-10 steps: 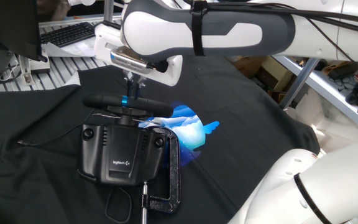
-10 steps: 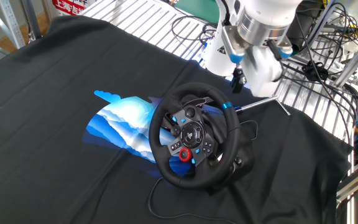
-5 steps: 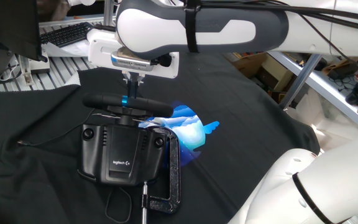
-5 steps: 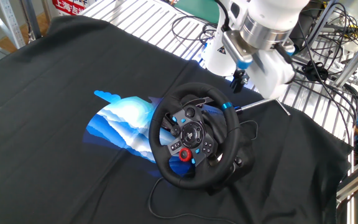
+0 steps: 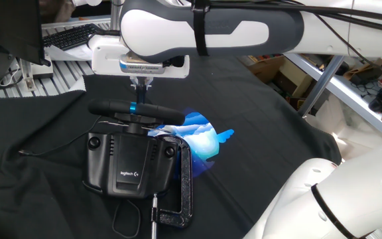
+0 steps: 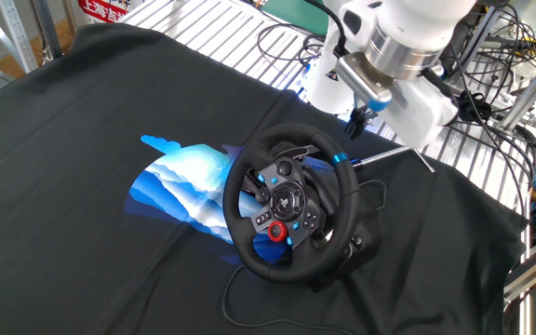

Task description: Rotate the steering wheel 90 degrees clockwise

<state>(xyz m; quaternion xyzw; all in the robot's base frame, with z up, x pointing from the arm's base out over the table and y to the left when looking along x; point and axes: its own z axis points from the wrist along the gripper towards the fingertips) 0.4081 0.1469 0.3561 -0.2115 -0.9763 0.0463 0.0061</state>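
The steering wheel shows edge-on as a black rim in one fixed view, its light-blue stripe at the top centre. The other fixed view shows the steering wheel's face, with the stripe at the far upper right of the rim. My gripper hangs just above the stripe without touching the rim. In the other fixed view my gripper sits just beyond the stripe. The dark fingers look narrow and bunched, and the gap between them does not show. Nothing is held.
The black Logitech base sits in front of the wheel, with a metal C-clamp at its right. A black cloth with a blue printed patch covers the table. Cables and a metal rack lie behind the wheel.
My hand has turned at the wrist and stayed above the rim. The wheel has not turned and its stripe stays in the same place.
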